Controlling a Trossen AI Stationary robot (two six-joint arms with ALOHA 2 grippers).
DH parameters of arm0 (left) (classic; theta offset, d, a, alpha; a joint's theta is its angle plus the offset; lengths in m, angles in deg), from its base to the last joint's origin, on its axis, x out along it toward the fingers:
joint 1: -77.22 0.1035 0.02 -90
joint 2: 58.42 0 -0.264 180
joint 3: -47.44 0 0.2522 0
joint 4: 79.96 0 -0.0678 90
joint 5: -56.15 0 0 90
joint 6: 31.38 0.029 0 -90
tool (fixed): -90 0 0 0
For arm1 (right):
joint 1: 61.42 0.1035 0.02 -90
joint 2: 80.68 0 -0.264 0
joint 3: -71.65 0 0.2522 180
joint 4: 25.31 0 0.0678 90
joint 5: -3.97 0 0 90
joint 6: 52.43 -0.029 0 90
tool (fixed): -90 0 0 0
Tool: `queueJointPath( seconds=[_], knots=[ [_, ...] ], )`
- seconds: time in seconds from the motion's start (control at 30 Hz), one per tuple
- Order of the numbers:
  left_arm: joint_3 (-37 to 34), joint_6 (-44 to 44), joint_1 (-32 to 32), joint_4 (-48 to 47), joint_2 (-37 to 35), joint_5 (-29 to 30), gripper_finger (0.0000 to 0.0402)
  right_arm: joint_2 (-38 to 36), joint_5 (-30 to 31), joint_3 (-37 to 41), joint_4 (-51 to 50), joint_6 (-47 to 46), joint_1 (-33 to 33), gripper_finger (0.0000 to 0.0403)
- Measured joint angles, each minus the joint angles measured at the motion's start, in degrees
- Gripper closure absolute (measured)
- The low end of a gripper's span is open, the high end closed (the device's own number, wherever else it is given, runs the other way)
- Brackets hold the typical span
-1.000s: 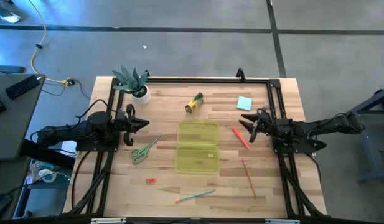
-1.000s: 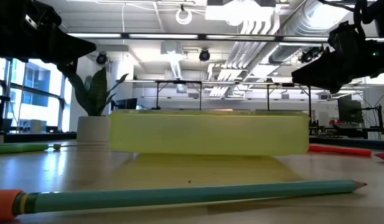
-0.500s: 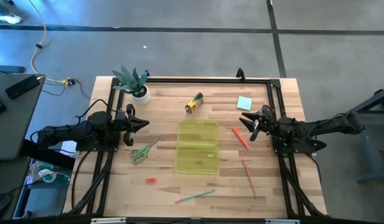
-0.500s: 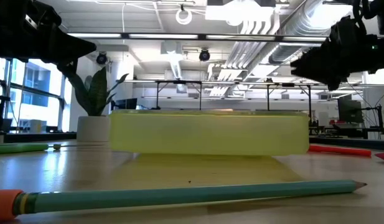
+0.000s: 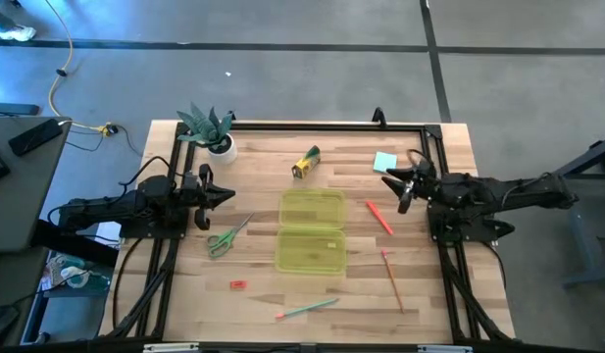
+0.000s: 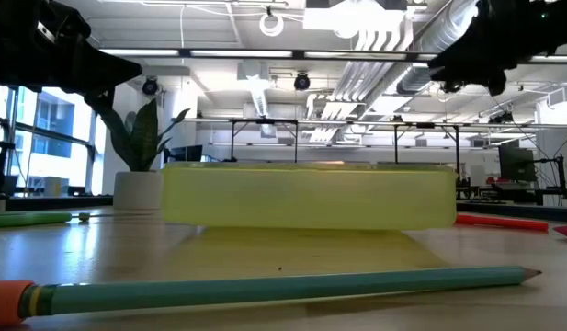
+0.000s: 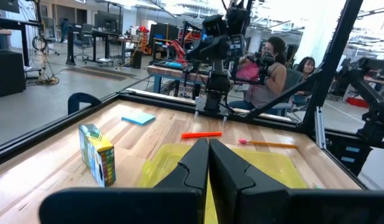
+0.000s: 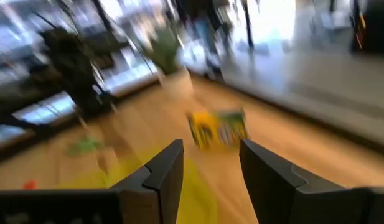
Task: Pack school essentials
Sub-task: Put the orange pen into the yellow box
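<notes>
The school essentials lie loose on the table: green-handled scissors [image 5: 222,238], a tiny red eraser [image 5: 237,284], a green pencil [image 5: 307,309], an orange pencil [image 5: 392,279], a red pen [image 5: 379,217], the crayon box [image 5: 305,163] and the teal notepad [image 5: 384,162]. My left gripper [image 5: 219,194] hovers shut at the left side, above and beyond the scissors. My right gripper [image 5: 392,181] hangs open in the air between the notepad and the red pen, touching nothing. Its wrist view is blurred, with the crayon box [image 8: 218,127] ahead of the open fingers.
The translucent yellow-green case [image 5: 311,231] lies at the table's middle. A plant in a white pot [image 5: 212,127] stands at the far left corner. A black frame [image 5: 312,126] runs round the table. People sit beyond the table's right side [image 7: 276,59].
My right gripper has risen and moved toward the table's far edge, away from the red pen and nearer the notepad, and its wrist view is now blurred by motion. Nothing on the table has shifted.
</notes>
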Motion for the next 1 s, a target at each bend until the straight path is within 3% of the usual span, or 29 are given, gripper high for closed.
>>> queueJointPath(
  seconds=[0.13, 0.3, 0.63, 1.0],
  knots=[
    [0.0, -1.6, 0.0, 0.9, 0.0, 0.0, 0.0398, 6.1, -1.3, -6.5, -14.8, -11.4, 0.0, 0.0253],
    [0.0, -3.0, 0.0, 5.7, 0.0, 0.1, 0.0398, 13.9, -5.8, -10.6, -24.6, -18.0, 0.0, 0.0253],
    [0.0, -3.2, 0.0, 8.5, 0.0, 0.2, 0.0398, 26.6, -16.4, -10.7, -26.1, -22.4, 0.0, 0.0244],
    [0.0, -3.2, 0.0, 8.3, 0.0, 0.2, 0.0398, 38.0, -17.8, -10.7, -23.7, -23.7, -4.0, 0.0188]
  ],
)
